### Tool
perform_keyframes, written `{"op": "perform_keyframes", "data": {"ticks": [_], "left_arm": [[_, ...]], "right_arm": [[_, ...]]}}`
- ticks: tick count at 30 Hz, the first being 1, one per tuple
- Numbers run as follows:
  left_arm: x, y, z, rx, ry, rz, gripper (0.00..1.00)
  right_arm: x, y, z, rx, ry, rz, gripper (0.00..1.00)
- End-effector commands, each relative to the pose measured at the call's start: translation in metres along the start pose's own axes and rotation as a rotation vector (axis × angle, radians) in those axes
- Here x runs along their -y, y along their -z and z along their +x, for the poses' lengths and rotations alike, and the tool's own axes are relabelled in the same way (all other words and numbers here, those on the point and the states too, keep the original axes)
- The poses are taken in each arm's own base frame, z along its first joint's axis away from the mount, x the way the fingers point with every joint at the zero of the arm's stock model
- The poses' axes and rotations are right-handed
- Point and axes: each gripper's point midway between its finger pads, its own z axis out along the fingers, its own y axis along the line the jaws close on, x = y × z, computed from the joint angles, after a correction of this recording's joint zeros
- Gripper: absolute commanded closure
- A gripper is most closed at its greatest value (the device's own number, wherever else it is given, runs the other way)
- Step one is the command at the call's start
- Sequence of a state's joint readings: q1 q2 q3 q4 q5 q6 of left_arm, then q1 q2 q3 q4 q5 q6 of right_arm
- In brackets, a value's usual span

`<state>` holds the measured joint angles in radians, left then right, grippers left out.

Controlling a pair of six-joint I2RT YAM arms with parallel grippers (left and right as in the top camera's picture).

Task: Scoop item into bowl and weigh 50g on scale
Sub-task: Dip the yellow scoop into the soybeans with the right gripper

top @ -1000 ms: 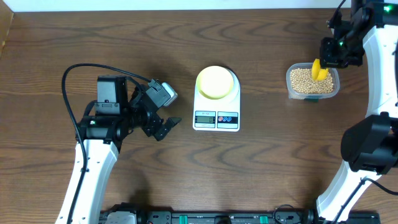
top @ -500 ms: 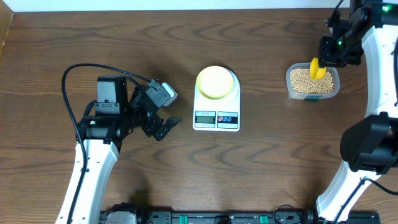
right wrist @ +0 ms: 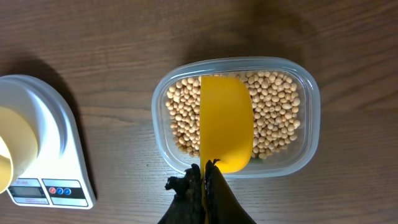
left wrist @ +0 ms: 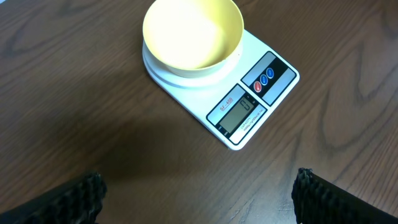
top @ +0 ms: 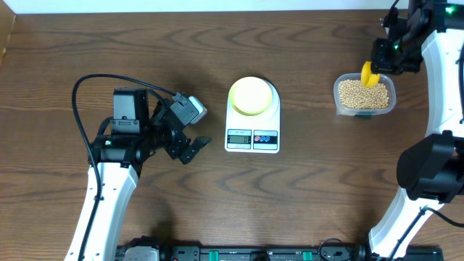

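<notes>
The tan beans fill a clear plastic tub at the far right. My right gripper is shut on the handle of a yellow scoop, whose head is over the beans; no beans show on its visible face. In the overhead view the scoop is at the tub's far edge, below my right gripper. The pale yellow-green bowl stands empty on the white scale; both show in the left wrist view, bowl on scale. My left gripper is open and empty, left of the scale.
The scale and bowl edge lie left of the tub in the right wrist view, with bare wooden table between. A black cable loops behind the left arm.
My right gripper and the scoop have shifted slightly toward the tub's far edge. The left arm, bowl and scale have not moved.
</notes>
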<state>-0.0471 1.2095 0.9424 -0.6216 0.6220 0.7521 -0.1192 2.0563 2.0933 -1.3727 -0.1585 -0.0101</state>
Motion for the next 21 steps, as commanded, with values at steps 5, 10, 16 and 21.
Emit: {"op": "perform_keyframes", "data": {"ticks": [5,10,16,21], "left_arm": [[-0.001,0.002,-0.006,0.012,0.005,-0.001,0.02],[-0.001,0.002,-0.006,0.012,0.004,-0.001,0.02],[-0.001,0.002,-0.006,0.012,0.004,-0.001,0.03],[-0.001,0.002,-0.006,0.012,0.004,-0.001,0.02]], "right_arm": [[-0.012,0.000,0.000,-0.001,-0.012,-0.059,0.99],[-0.012,0.000,-0.001,0.003,-0.013,-0.058,0.99],[-0.009,0.000,0.000,0.000,-0.014,-0.050,0.99],[0.008,0.000,0.004,-0.014,0.010,0.035,0.99]]}}
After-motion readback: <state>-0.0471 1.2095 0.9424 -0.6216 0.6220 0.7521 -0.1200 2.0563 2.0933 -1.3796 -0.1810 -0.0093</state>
